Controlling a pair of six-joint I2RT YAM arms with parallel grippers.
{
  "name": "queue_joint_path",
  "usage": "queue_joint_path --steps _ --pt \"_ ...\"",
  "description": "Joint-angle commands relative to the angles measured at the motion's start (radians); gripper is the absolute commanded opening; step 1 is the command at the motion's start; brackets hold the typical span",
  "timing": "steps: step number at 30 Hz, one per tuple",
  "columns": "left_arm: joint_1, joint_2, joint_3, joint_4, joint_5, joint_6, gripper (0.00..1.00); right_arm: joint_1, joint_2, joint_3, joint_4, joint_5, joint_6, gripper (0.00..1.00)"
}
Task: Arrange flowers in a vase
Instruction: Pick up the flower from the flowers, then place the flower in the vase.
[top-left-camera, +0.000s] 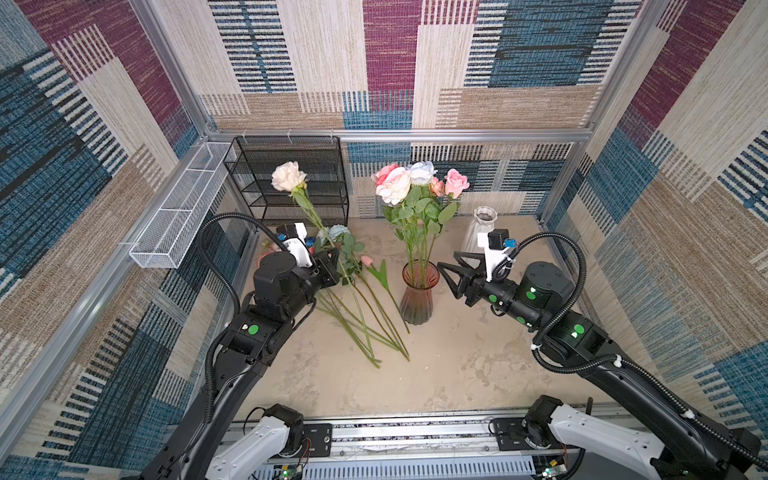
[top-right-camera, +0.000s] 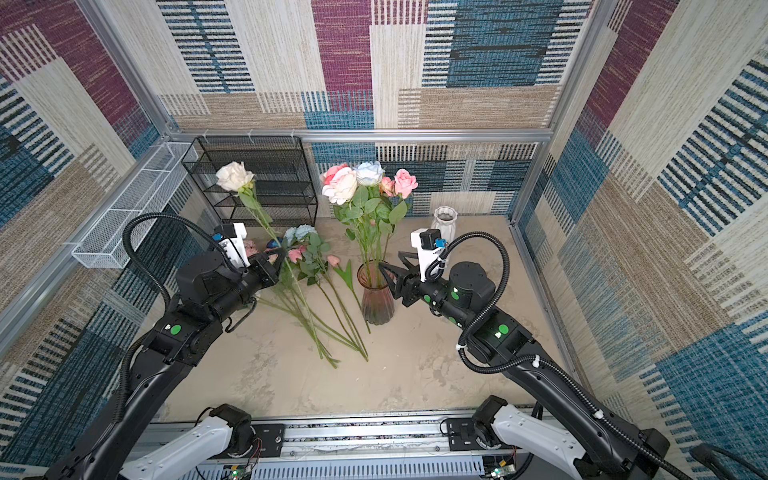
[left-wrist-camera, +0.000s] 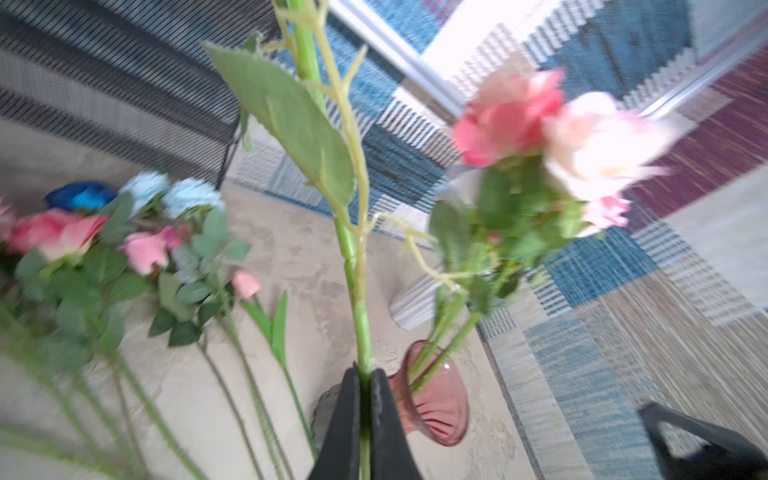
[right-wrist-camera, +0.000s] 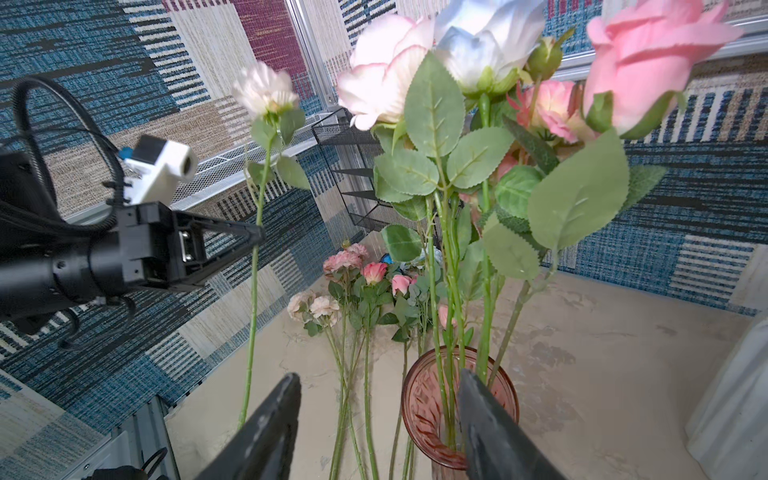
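Roughly half of the arranging is judged to be done. Four or so long-stemmed blooms (top-left-camera: 415, 183) are seen standing in the pink ribbed glass vase (top-left-camera: 419, 299): a pink-edged cream peony (top-right-camera: 340, 189), a pale blue rose (right-wrist-camera: 484, 37), a pink rose (top-left-camera: 456, 182) and a smaller peach bloom whose stem is hidden among the leaves.

A cream rose (top-left-camera: 288, 176) is held up on the left-arm side of the vase, well apart from its mouth. Its green stem (left-wrist-camera: 351, 249) is pinched between the closed jaws of the left gripper (left-wrist-camera: 365, 374) and leans away from the vase. Whether its lower end rests on the mottled beige tabletop (top-left-camera: 457, 374) cannot be told.

The right gripper (top-left-camera: 448, 262) is shown just beside the vase's rim on the right-arm side, jaws apart and nothing between them. Contact with the glass cannot be judged.

A heap of loose flowers (top-right-camera: 307, 266) is left lying flat on the left-arm side of the vase, between it and the left arm: pink, peach and pale blue blooms, one deep blue bloom (left-wrist-camera: 81, 195) and, nearest the vase, a short pink tulip (top-left-camera: 366, 260). These are judged to remain, along with the held rose, which has yet to be carried over the mouth and lowered among the standing stems. A white ribbed vase (top-left-camera: 482, 228) stands empty beyond the pink one.
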Motion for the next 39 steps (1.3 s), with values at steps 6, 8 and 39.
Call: queue_joint_path --steps 6,8,39 --pt "-0.194 0.145 0.239 0.17 -0.102 0.304 0.0 0.001 -0.009 0.019 0.026 0.008 0.012 0.62" --pt "-0.238 0.192 0.279 0.221 -0.114 0.366 0.0 0.001 -0.01 0.02 0.024 0.01 0.013 0.62" --pt "-0.311 0.515 0.181 0.775 -0.097 0.498 0.0 0.001 -0.056 0.02 0.004 0.023 0.008 0.6"
